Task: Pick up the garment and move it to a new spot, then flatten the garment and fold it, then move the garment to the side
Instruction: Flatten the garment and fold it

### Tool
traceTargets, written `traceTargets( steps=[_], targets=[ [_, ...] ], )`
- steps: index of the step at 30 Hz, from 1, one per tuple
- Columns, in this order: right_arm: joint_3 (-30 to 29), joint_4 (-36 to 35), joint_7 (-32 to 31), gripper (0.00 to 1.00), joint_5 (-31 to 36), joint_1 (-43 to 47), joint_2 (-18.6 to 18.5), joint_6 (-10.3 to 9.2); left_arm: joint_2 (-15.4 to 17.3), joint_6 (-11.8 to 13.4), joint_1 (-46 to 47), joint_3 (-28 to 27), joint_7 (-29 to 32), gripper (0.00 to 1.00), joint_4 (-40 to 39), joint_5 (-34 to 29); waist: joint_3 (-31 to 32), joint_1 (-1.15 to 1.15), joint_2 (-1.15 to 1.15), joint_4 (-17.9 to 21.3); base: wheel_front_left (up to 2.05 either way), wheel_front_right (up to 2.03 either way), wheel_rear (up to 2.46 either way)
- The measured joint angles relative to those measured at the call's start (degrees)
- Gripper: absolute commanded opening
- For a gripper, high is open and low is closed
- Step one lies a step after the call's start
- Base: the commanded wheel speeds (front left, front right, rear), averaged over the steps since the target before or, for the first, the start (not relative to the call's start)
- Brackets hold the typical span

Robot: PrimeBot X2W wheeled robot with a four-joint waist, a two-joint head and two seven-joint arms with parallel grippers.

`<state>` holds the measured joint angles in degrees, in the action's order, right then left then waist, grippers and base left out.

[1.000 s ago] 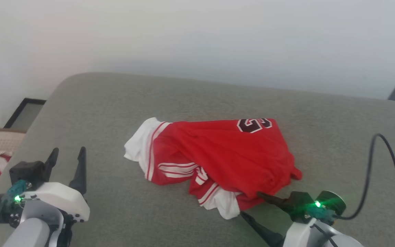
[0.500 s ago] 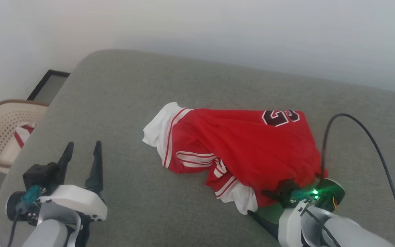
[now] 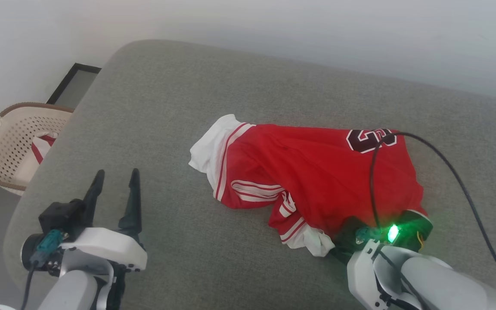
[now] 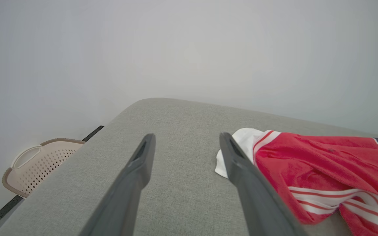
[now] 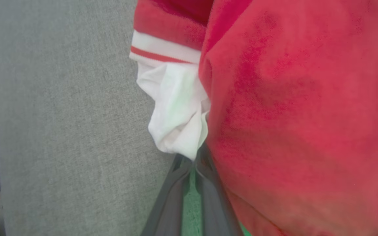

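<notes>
The garment, a bright red jersey with white panels, striped trim and a dark number, lies crumpled in the middle of the grey cushioned surface. My right gripper is at its near right edge, fingertips buried in the cloth. In the right wrist view the two fingers stand almost together, my right gripper pinching the garment where white cloth meets red. My left gripper hovers open at the lower left, apart from the jersey. In the left wrist view my left gripper holds nothing, the garment to its right.
A beige perforated basket with red-and-white cloth in it stands on the floor past the surface's left edge, and the basket also appears in the left wrist view. A black cable arcs over the jersey's right part. A pale wall lies behind.
The head camera has shifted, so the whole scene sits differently. My right gripper has pushed into the garment's near edge and closed on it. The left gripper stays open.
</notes>
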<state>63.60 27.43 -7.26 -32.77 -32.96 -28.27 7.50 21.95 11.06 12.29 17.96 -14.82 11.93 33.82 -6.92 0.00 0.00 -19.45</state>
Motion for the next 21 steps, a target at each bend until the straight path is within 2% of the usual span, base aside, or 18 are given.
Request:
traceTargets(
  steps=[6, 12, 21],
  targets=[
    [-1.6, 0.8, 1.4, 0.00, -0.5, -0.2, -0.4, 0.05, 0.4, -0.7, -0.7, -1.5, -0.2, 1.00, 0.6, -0.6, 0.8, 0.00, 0.00, 1.2, 0.00, 0.00, 0.00],
    [-5.7, -0.2, 1.6, 0.00, -1.4, 0.3, -4.2, 0.04, 1.2, -0.9, -3.4, -3.3, -0.2, 1.00, 0.1, -1.1, 2.8, 0.00, 0.00, 3.1, 0.00, 0.00, 0.00],
    [-14.2, -1.4, 0.6, 0.00, -2.5, 6.5, -11.9, 0.04, 2.9, -1.0, -8.4, -5.4, -0.2, 1.00, -0.9, -1.1, 6.9, 0.00, 0.00, 6.5, 0.00, 0.00, 0.00]
  ],
)
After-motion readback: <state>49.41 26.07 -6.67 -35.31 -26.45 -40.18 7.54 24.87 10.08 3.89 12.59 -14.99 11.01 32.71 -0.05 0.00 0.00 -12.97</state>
